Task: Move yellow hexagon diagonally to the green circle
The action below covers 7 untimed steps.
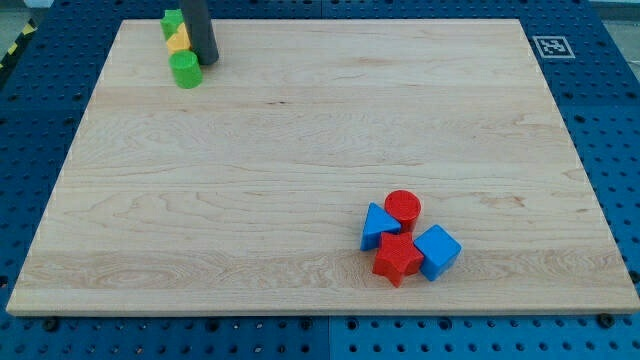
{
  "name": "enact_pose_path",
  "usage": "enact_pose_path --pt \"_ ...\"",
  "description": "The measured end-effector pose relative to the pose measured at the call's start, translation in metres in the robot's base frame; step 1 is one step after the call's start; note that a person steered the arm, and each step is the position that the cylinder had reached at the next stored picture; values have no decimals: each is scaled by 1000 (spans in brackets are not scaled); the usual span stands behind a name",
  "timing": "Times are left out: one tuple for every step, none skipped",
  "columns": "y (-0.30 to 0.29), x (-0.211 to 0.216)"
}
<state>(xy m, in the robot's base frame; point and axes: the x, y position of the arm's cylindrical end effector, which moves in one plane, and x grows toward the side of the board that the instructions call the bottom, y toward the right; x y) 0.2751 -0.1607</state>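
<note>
The yellow hexagon [178, 40] sits near the board's top left corner, partly hidden by my rod. The green circle [186, 70] lies just below it, touching or nearly touching. A second green block [172, 20], shape unclear, lies just above the hexagon. My tip [205, 60] is down on the board right next to the hexagon's right side and just up-right of the green circle.
A cluster sits at the lower right: red circle [403, 207], blue triangle [377, 226], red star [397, 258], blue cube [437, 251]. The wooden board [300, 150] lies on a blue pegboard. A marker tag [551, 46] is at the top right corner.
</note>
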Motion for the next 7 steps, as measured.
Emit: enact_pose_path --pt "0 -2" --pt "0 -2" --pt "-3 -2" --pt "-14 -2" --pt "-20 -2" --pt "-18 -2" --pt "-7 -2"
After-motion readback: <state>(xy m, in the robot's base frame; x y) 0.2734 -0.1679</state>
